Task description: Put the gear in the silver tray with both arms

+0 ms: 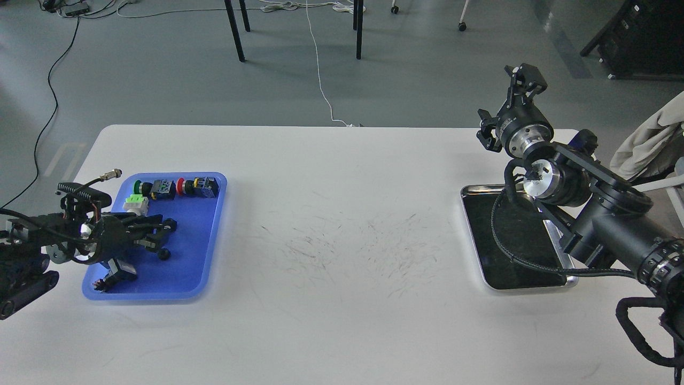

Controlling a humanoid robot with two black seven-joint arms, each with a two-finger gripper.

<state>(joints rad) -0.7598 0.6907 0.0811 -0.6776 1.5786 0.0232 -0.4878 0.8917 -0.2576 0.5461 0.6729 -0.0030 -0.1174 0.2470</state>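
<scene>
Right arm (614, 224) hides silver tray (486, 267) near corner; gear indistinguishable.

Reaching over the blue tray (206, 235) on the white counter (331, 224) with the left tool (160, 235), fingers slightly open low among small parts. Holding the right tool (507, 112) raised and spread beyond the silver tray (473, 235), well apart.

One bench (331, 240) is seen, and two trays are counted on it: one blue tray (187, 267) and one silver tray (513, 235). Two black arms are counted, each ending in one gripper: the left gripper (160, 235) and the right gripper (507, 115). About eight small parts, hard to count exactly, are seen in the blue tray.
</scene>
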